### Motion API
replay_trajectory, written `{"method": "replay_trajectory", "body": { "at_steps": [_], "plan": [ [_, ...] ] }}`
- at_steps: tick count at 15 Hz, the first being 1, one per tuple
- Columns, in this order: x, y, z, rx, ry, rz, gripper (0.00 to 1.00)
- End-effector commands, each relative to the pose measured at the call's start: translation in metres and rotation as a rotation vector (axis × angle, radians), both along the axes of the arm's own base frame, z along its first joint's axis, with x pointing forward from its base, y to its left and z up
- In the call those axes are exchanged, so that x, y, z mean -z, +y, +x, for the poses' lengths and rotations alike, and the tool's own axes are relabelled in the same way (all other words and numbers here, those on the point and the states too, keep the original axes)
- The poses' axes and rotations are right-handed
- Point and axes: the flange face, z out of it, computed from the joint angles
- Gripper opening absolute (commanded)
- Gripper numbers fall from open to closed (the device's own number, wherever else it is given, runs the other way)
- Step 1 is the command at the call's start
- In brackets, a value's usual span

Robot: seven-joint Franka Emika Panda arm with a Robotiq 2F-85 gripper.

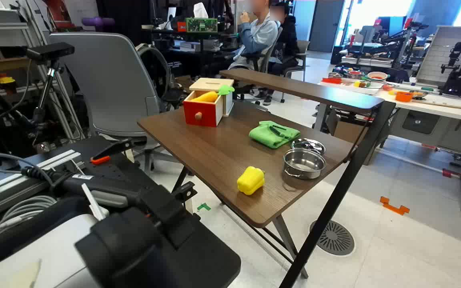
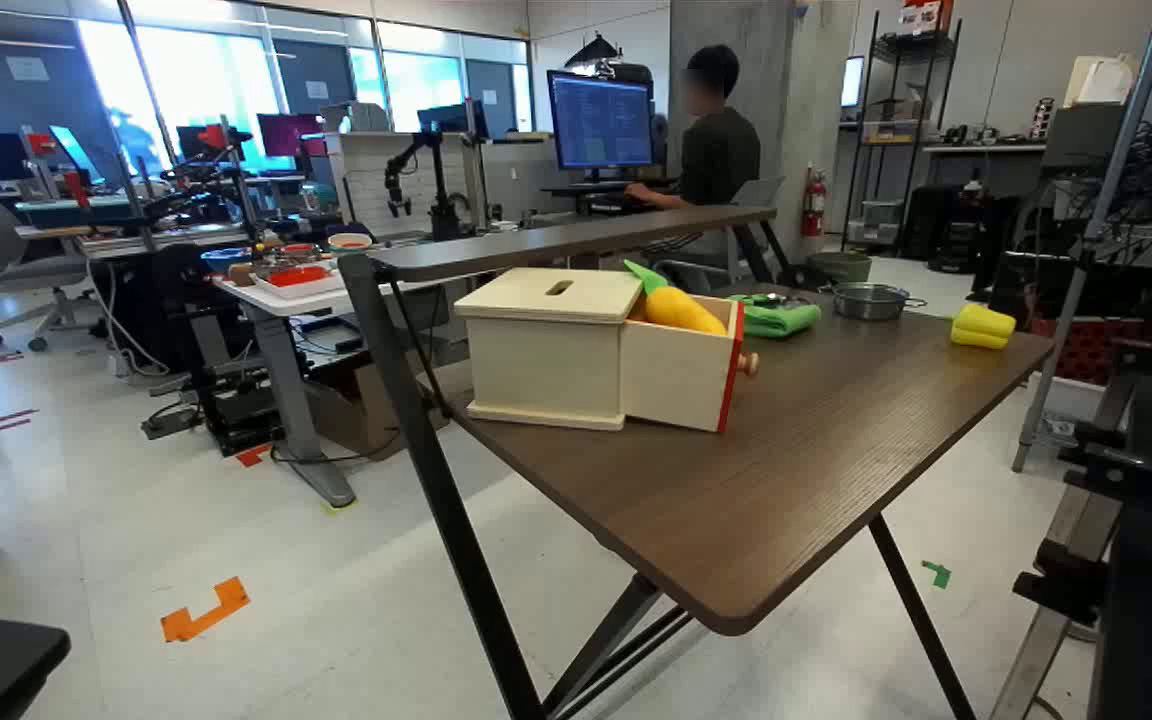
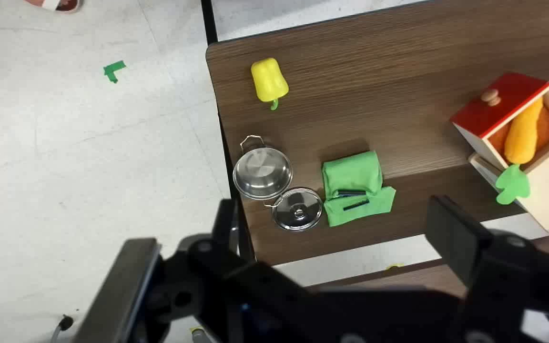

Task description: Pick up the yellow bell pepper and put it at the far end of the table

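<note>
Found nearest the wrist lens: gripper (image 3: 332, 205), spread wide, pinching nothing. Sighted yellow bell pepper (image 3: 268, 78) lying on its side on brown table (image 3: 398, 102), near a corner, stem toward metal pot (image 3: 262, 174). Logged farther out: lid (image 3: 298, 209) just beside pot, then folded green cloth (image 3: 353, 174), then, toward the opposite end, wooden box (image 2: 551, 365) with drawer (image 1: 204, 114) standing open. Would call this the approach, ahead of any grasp. Calls next for bringing gripper over pepper, lowering, closing across its sides, clear of pot. Then, probably, for carrying toward box end and setting down there; cannot be sure of the end meant by "far".
</note>
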Motion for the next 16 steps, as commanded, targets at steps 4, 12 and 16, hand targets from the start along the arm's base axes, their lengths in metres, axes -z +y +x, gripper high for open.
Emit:
{"method": "replay_trajectory", "body": {
  "at_steps": [4, 12, 16],
  "plan": [
    [-0.002, -0.001, 0.0, 0.0, -0.001, 0.0, 1.0],
    [0.052, 0.011, 0.03, -0.025, 0.024, -0.027, 1.0],
    [0.121, 0.025, 0.059, -0.07, 0.078, -0.038, 1.0]
  ]
}}
